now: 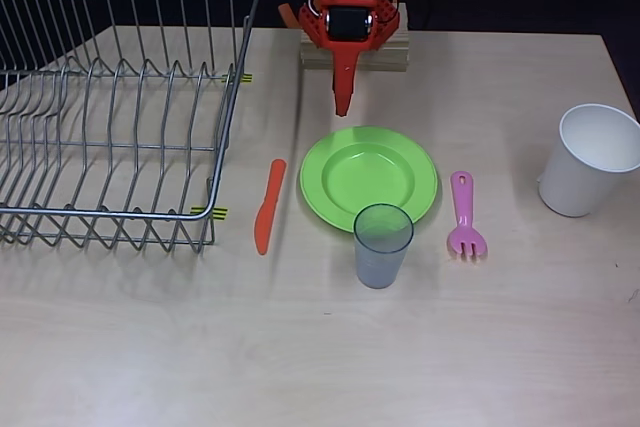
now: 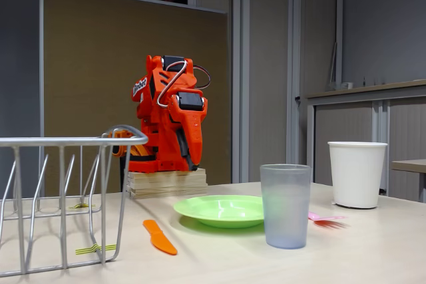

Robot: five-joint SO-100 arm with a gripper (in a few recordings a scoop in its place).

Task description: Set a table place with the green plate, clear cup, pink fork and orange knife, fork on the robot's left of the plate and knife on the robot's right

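While the gripper (image 1: 343, 105) points down, fingers together and empty, overhead the orange knife (image 1: 267, 205) lies left of the green plate (image 1: 369, 178), the pink fork (image 1: 465, 215) right, the clear cup (image 1: 382, 244) touching its near rim. From the fixed view, the cup (image 2: 285, 205) looks light and slick; grip its wall.

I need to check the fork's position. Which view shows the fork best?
The overhead view shows it best: the whole fork lies flat, to the right of the plate, with its tines toward the picture's bottom. In the fixed view the fork is seen edge-on, and the cup hides part of it.
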